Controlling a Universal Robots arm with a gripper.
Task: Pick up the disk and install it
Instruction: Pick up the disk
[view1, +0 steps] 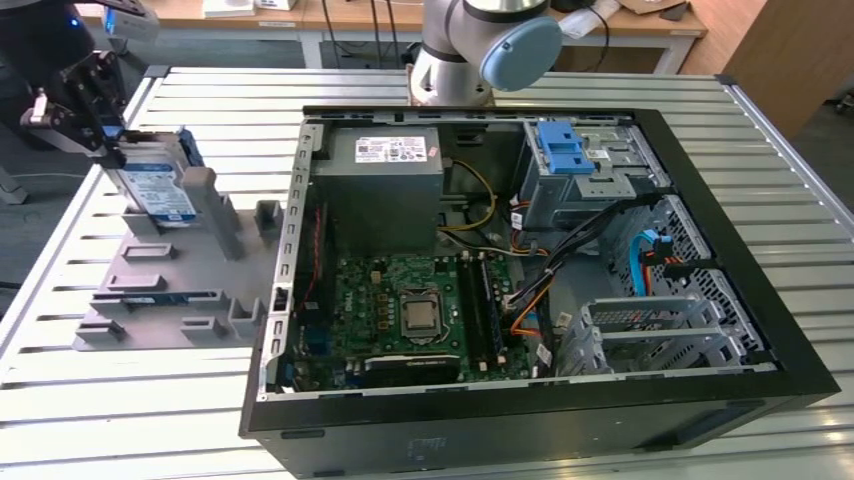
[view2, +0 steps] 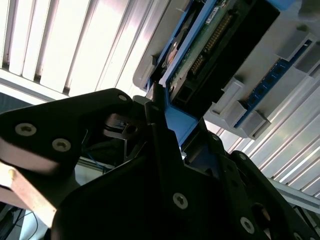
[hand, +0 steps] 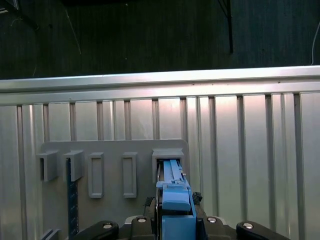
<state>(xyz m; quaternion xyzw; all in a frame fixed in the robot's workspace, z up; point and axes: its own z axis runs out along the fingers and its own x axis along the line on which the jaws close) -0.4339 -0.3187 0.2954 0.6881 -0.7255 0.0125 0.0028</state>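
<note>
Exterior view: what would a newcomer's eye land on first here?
Probably the open black computer case in the middle of the slatted metal table, with its green motherboard and grey power supply exposed. Next, at the exterior view's left, the gripper is closed on the disk, which stands upright at a grey fixture.

On the desk (view1: 120, 420), the disk (view1: 158, 190) stands on edge in a slot of the fixture (view1: 174, 285), with the claw (view1: 114, 150) clamped on its top. The open computer case (view1: 790, 345) lies to the exterior view's right.
</note>
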